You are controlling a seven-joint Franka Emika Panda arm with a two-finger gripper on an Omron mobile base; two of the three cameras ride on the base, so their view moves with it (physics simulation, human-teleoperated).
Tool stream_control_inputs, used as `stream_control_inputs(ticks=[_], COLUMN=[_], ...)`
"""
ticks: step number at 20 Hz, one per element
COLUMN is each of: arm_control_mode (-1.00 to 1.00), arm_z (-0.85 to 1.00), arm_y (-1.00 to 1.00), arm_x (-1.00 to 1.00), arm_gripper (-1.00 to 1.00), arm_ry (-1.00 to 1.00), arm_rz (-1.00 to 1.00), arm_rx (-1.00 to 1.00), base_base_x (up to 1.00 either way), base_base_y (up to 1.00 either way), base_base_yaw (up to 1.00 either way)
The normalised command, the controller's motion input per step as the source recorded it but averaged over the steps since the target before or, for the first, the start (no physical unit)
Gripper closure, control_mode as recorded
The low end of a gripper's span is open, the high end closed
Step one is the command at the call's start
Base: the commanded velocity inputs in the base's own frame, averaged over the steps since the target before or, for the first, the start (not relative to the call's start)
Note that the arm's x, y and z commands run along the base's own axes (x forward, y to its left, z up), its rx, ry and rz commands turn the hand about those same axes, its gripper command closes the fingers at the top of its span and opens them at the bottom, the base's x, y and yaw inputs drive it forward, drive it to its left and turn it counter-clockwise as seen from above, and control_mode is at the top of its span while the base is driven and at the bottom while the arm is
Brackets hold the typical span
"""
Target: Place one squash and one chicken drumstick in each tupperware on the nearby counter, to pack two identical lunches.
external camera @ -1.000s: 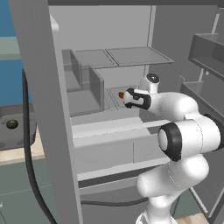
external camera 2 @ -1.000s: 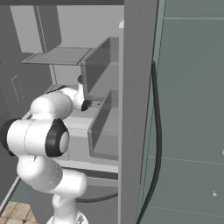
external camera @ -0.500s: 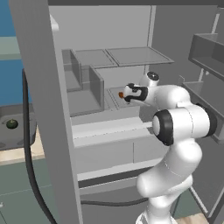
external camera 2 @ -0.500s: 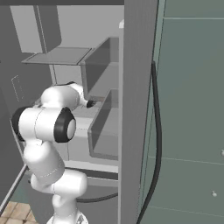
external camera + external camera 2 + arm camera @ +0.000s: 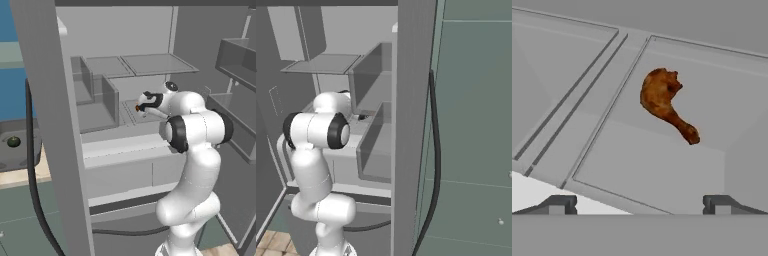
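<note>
**Open jaws over a drumstick on the fridge shelf**

A grey fridge interior (image 5: 125,30) – flat shelves, bins, door racks at the right. To the left, a beige counter (image 5: 20,175) with a dark tupperware (image 5: 15,150) holding a squash (image 5: 13,142). The gripper (image 5: 639,202) hovers spread wide, empty – the chicken drumstick (image 5: 664,102) lies alone on a shelf panel (image 5: 662,165) ahead.

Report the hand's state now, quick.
Hand: open and empty, fingertips spread wide, pointed at the chicken drumstick lying on the grey shelf ahead of it.
</note>
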Motion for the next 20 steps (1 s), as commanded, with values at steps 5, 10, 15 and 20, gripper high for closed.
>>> stream_control_inputs(ticks=[5, 10, 15, 20], arm_control_mode=[-1.00, -1.00, -1.00, -1.00], arm_z=[-0.10, -0.22, -0.28, -0.28], arm_y=[-0.03, 0.00, 0.00, 0.00], arm_x=[0.50, 0.59, 0.53, 0.53], arm_gripper=[-1.00, -1.00, -1.00, -1.00], arm_ry=[0.00, 0.00, 0.01, 0.00], arm_rz=[0.06, 0.07, 0.09, 0.09], arm_rx=[0.00, 0.00, 0.00, 0.00], base_base_x=[0.00, 0.00, 0.00, 0.00], base_base_y=[0.00, 0.00, 0.00, 0.00], base_base_yaw=[0.00, 0.00, 0.00, 0.00])
